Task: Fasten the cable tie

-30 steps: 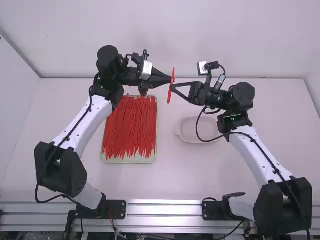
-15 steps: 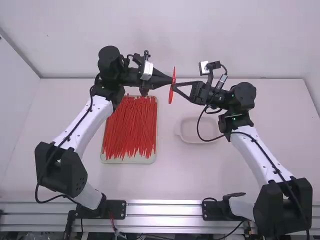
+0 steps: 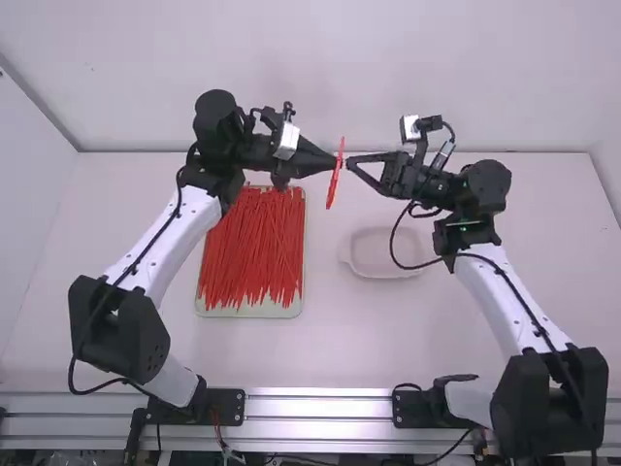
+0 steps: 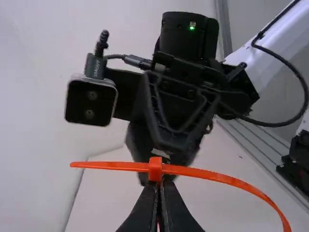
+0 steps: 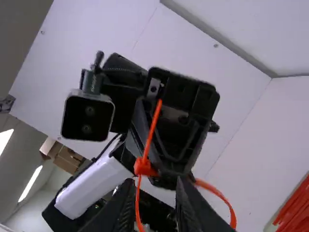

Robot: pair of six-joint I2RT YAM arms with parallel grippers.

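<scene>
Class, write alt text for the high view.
The left gripper pinches a red plastic cable tie in mid-air, facing the open right gripper. Below, a tray of red ties and a white bowl sit on the white table.

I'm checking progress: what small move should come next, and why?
Likely ease the right claw forward and close on the tail of the cable tie: it sits open facing the tie, while the left claw pinches the head, strap threaded through.

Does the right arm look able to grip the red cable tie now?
Probably yes: the right gripper is open just beside the cable tie, with nothing between them; the left gripper pinches only its head.
</scene>
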